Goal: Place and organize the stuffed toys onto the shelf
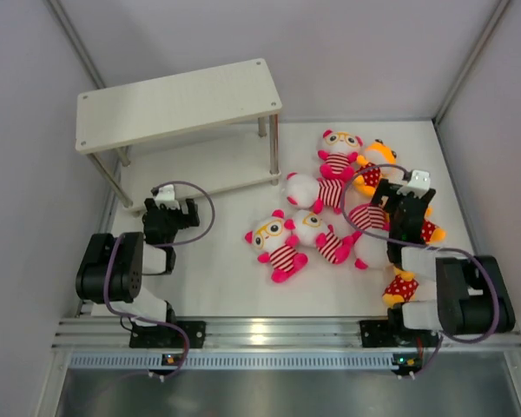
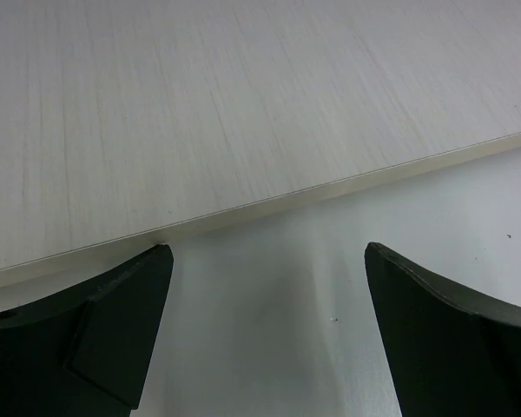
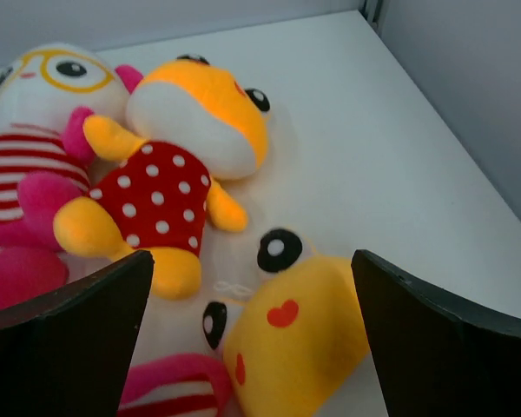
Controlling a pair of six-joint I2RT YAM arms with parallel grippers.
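Observation:
The shelf (image 1: 178,102) stands at the back left, both boards bare; its lower board (image 2: 200,104) fills the upper part of the left wrist view. My left gripper (image 1: 172,208) (image 2: 267,252) is open and empty, just in front of that board's edge. The stuffed toys lie heaped on the right: striped ones (image 1: 339,155) (image 1: 278,243) (image 1: 323,236) and orange polka-dot ones (image 1: 375,165) (image 1: 401,285). My right gripper (image 1: 404,204) (image 3: 250,261) is open over the heap, with an orange plush head (image 3: 286,330) between its fingers. Another orange plush (image 3: 182,156) and a striped plush (image 3: 43,130) lie beyond.
Grey walls enclose the table on the left, back and right; the right wall (image 3: 469,95) is close to the heap. A shelf leg (image 1: 273,148) stands between the shelf and the toys. The arm bases sit at the near edge.

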